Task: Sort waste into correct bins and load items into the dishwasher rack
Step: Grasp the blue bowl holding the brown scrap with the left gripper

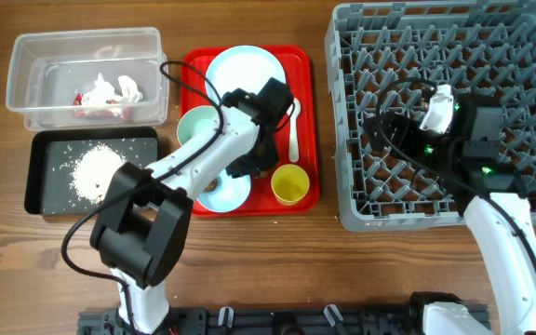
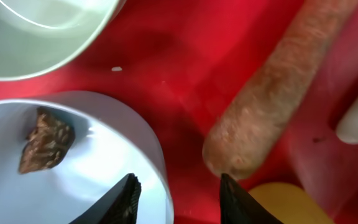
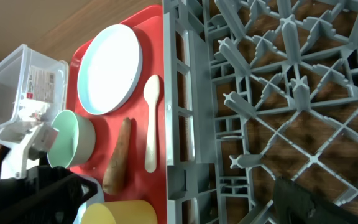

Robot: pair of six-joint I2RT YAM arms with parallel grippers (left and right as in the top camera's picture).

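Rice grains (image 1: 96, 172) lie in the black bin (image 1: 37, 177), wrapper (image 1: 96, 100) and tissue (image 1: 126, 88) in the clear tub (image 1: 26, 102). Left gripper (image 2: 179, 199) hangs low over the red tray (image 1: 310, 121), fingers spread and empty. The carrot (image 2: 278, 93) lies just ahead of one fingertip, and a blue bowl (image 2: 104, 162) holding a brown lump (image 2: 45, 140) sits under the other. Right gripper (image 1: 431, 126) hovers over the dishwasher rack (image 1: 529, 56); it is open and empty.

The table (image 1: 249, 270) is brown wood with a visible grain. The tray (image 2: 185, 74) is glossy red plastic, smooth enough to show reflections. The carrot (image 2: 272, 93) has a rough, matt, speckled skin. The bowl (image 2: 104, 155) is smooth and shiny inside, and the brown lump (image 2: 45, 140) in it looks rough and crumbly. The rack (image 3: 176, 180) is matt grey plastic, the tub (image 1: 21, 93) clear plastic, and the spoon (image 3: 151, 124) smooth white plastic.
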